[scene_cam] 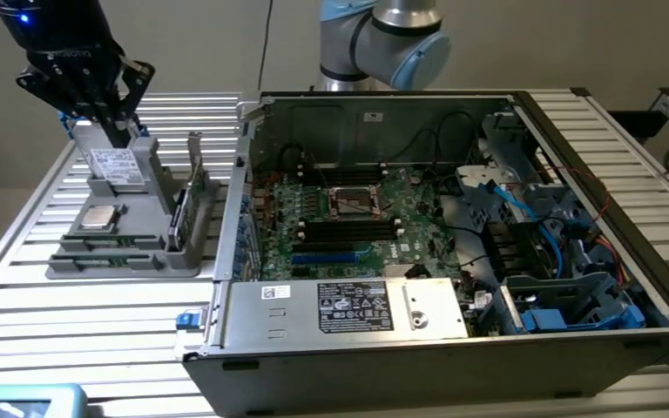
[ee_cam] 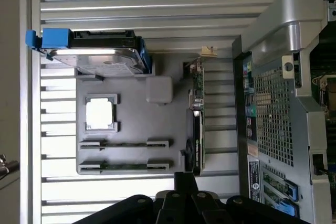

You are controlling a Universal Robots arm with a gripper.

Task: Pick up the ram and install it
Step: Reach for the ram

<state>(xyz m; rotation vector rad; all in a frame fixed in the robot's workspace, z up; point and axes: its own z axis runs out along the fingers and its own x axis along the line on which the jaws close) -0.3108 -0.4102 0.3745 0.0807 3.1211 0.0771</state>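
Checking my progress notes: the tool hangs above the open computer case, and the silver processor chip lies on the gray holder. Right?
Not quite: the exterior view shows the tool above the gray holder, not the open computer case. The silver processor chip does lie on that holder.

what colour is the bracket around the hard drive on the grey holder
Blue; the bracket on the hard drive shows best in the wrist view.

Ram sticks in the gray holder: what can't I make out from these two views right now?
1. ram sticks: chips and label too small, both views.
2. gripper: the exterior view leaves unclear whether it touches the hard drive; the wrist view's edge cuts it off.
3. motherboard memory slots: too small in the exterior view to tell filled from free.
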